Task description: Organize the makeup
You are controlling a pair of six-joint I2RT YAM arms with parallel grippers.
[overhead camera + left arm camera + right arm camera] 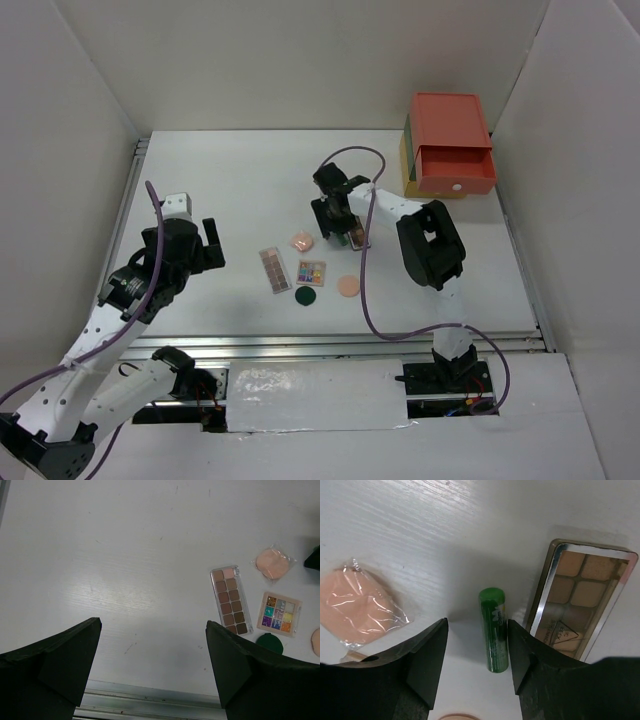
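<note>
Between the dark, wedge-shaped fingers of the right gripper we see a glossy green tube, a slim cylinder lying flat on the white, faintly grained table. The jaws stand apart and straddle it. The finger on the palette's side seems to touch the tube, though shadow there leaves us unsure, and bare table shows on the other side. Just outside that finger lies a long eyeshadow palette with a shiny metallic rim and matte tan pans. Outside the opposite finger sits a peach puff in crinkled clear wrap.

The right arm is folded at the elbow, with its wrist pointing down at the table.

The left gripper hangs over bare table with its jaws spread wide and holding nothing. Ahead and off to its right we see a long brown palette, a square multicolour palette and a round dark-green compact.
</note>
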